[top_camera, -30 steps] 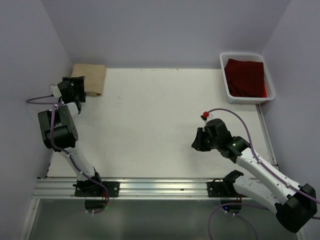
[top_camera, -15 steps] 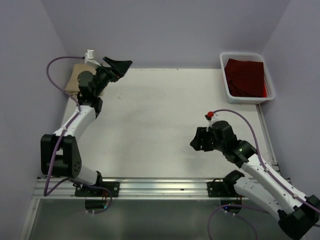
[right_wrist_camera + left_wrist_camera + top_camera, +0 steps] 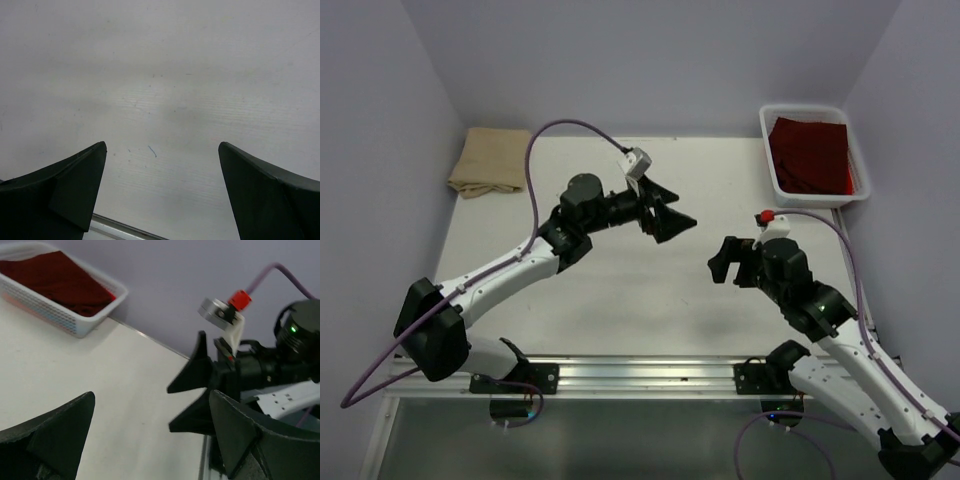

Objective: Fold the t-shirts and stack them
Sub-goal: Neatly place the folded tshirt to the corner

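Observation:
A tan t-shirt [image 3: 490,162] lies folded at the table's far left corner. A dark red t-shirt [image 3: 810,155] [image 3: 55,282] lies loosely inside the white bin [image 3: 768,150] [image 3: 75,326] at the far right. My left gripper [image 3: 680,212] [image 3: 152,395] hovers open over the middle of the table, pointing right, with nothing between its fingers. My right gripper [image 3: 718,264] [image 3: 162,145] faces it from the right, open and empty over bare table. It also shows in the left wrist view, as the right gripper [image 3: 192,400]. Both grippers are far from either shirt.
Purple walls close in the white table [image 3: 620,290] on three sides. A metal rail [image 3: 620,375] runs along the near edge by the arm bases. A purple cable [image 3: 570,128] loops above the left arm.
The left arm swung from the far left corner by the tan shirt to the table's middle, staying open. The right gripper opened wide and shifted slightly right.

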Motion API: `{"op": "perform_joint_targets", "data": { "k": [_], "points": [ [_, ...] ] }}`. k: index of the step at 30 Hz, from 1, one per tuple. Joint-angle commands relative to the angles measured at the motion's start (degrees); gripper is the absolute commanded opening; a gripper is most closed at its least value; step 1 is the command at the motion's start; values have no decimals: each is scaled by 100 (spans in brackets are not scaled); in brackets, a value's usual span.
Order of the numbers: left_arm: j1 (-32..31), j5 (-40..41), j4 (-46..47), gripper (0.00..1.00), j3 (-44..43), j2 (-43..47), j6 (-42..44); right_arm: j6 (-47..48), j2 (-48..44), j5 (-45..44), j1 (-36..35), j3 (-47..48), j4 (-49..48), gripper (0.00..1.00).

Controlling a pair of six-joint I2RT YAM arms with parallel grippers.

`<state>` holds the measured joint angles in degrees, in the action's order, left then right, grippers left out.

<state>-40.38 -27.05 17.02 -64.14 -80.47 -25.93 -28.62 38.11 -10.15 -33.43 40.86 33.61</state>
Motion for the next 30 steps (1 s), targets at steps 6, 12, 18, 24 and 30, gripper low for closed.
{"op": "perform_joint_targets", "data": {
  "k": [6, 12, 18, 24, 30],
  "points": [
    [-93, -1821, 3537, 100, 1678, -425, -1695, 23, 39, -769, -23, 440, -345, 99],
    [-110, -2489, 4999, 100, 1571, -1049, -3159, 68, -295, -672, -23, 265, -741, 99],
    [-110, -2753, 7844, 100, 1414, -1656, -5155, 321, -173, -314, -23, 711, -470, 99],
    [-233, -2411, 9083, 100, 1430, -1659, -6391, 533, 161, -154, -23, 1037, -416, 99],
    [-453, -2462, 8983, 100, 1422, -1164, -6395, 630, 268, -312, -23, 1284, -100, 99]
  ]
}}
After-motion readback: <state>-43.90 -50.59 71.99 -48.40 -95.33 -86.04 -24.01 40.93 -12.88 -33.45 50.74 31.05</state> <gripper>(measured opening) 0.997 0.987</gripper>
